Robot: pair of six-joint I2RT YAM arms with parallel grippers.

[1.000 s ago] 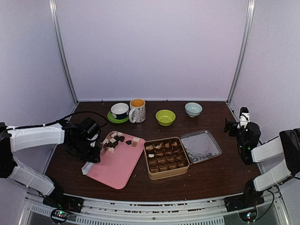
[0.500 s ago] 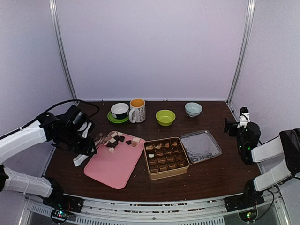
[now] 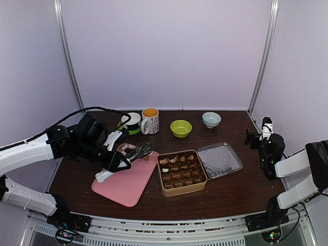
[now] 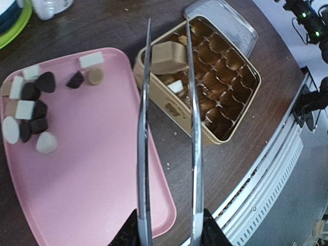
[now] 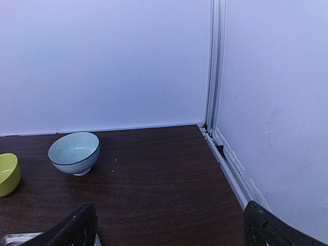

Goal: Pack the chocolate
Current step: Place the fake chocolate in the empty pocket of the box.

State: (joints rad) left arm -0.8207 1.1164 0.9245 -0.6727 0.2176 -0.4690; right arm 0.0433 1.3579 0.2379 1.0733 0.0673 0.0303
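The tan piece (image 4: 166, 57) of chocolate is pinched between the tips of the metal tongs (image 4: 143, 154), hanging over the far left corner of the gold tin (image 4: 171, 110). My left gripper (image 4: 168, 233) is clamped on those tongs, squeezing the two blades toward each other. The rest of the chocolate (image 4: 28, 110), dark, tan and cream bits, sits bunched at the far left end of the pink tray (image 4: 102, 169), just left of the tin, and one cream piece (image 4: 176, 87) lies in a compartment by the tin's left side. The silver lid (image 3: 219, 160) lies flat just right of the tin. Along the far edge stand a cup on a green saucer (image 3: 131, 121), a mug (image 3: 150, 121), a green bowl (image 3: 181, 128) and a pale blue bowl (image 5: 74, 152). All of it rests on a dark brown table (image 3: 230, 189) flecked with small crumbs, with a metal rail (image 3: 179, 228) along its near edge. Pale lilac walls (image 3: 164, 51) close it in, with metal posts (image 3: 69, 61) in the far corners. My right gripper (image 3: 261, 134) is over the table's right edge, fingers spread wide with nothing between them.
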